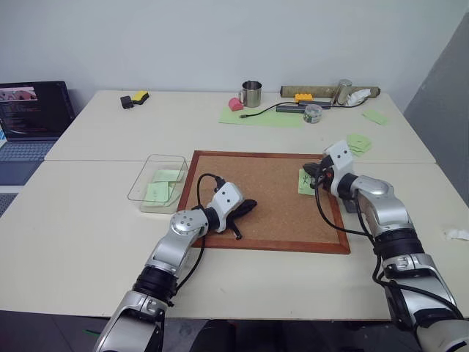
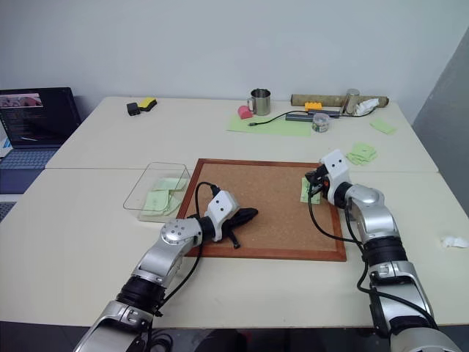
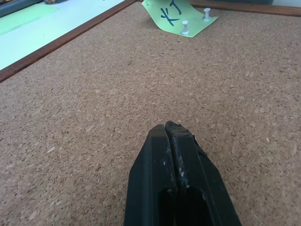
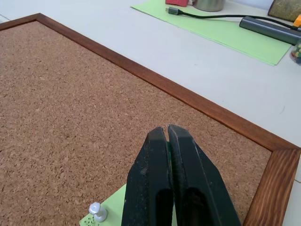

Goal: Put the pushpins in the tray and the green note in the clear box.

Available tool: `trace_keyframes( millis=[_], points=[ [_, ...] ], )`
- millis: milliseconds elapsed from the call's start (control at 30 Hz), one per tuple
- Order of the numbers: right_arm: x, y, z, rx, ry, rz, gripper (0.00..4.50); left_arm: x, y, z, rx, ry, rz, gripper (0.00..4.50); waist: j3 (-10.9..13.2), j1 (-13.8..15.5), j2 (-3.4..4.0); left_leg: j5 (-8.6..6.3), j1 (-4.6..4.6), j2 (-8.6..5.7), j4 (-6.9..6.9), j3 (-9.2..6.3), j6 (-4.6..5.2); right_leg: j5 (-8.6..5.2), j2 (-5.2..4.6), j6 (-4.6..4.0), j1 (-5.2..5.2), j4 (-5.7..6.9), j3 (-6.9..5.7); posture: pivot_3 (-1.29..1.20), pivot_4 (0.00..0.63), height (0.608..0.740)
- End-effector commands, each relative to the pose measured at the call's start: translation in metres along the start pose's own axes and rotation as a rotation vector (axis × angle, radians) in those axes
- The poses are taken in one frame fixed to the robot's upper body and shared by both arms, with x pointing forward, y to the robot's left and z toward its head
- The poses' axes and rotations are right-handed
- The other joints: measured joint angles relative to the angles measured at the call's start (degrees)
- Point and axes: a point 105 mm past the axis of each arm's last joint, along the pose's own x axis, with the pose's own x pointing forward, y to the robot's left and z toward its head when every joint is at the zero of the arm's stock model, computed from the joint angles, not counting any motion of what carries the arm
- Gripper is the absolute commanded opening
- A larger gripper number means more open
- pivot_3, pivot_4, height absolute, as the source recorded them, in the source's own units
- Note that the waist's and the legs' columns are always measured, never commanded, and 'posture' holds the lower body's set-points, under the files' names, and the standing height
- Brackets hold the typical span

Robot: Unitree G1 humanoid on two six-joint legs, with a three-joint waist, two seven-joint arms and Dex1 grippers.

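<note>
Cork fills the board (image 1: pixel 271 198) at frame centre. My left gripper (image 1: pixel 245 208), fingers pressed together and empty, rests on its lower left. Centre right, my right gripper (image 1: pixel 311 173), closed, pinches the green note (image 1: pixel 305 183), white pushpins (image 3: pixel 185 27) in it. Clear box (image 1: pixel 143 188) lies left of the board.

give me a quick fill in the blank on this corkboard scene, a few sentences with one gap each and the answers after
1. The pale-green handwritten note lies on the wood-framed ____.
2. The pushpins in that note have ____ heads.
3. The transparent plastic box holds blank pale-green ____.
4. The left claw has its black fingers pressed ____.

Missing words: corkboard; white; notes; together
</note>
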Motion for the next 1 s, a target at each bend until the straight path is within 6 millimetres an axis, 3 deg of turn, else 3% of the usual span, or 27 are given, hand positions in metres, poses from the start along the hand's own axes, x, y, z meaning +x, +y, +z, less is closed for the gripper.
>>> trace_keyframes(
  millis=[33,333,833,1000],
  points=[
    [-0.004,-0.004,0.020,0.041,-0.078,-0.011,0.03,-0.001,-0.014,-0.030,-0.050,0.108,-0.030,0.00,0.0,0.0,0.01,0.00,0.00,0.00,0.00,0.00,0.00,0.00,0.00,0.00,0.00,0.00,0.00,0.00,0.150,0.740],
    [-0.010,-0.001,0.030,0.202,-0.106,0.029,0.03,0.000,-0.017,-0.028,-0.049,0.107,-0.040,0.00,0.0,0.0,0.02,-0.02,-0.01,0.00,0.00,0.00,0.03,0.00,0.00,0.00,0.00,-0.02,0.00,0.00,0.150,0.740],
    [-0.019,-0.002,0.044,0.083,-0.149,0.024,0.03,0.000,-0.020,-0.029,-0.045,0.111,-0.048,0.00,0.0,0.0,0.02,-0.03,-0.02,0.00,-0.02,0.00,0.04,0.00,0.00,0.00,0.00,-0.07,0.00,0.00,0.150,0.740],
    [-0.024,-0.008,0.053,0.127,-0.192,0.019,0.03,0.000,-0.020,-0.029,-0.044,0.111,-0.048,0.00,0.0,0.1,0.02,-0.03,-0.03,0.00,-0.03,-0.01,0.05,0.00,0.00,0.01,0.02,-0.13,-0.01,0.00,0.150,0.740]
  ],
)
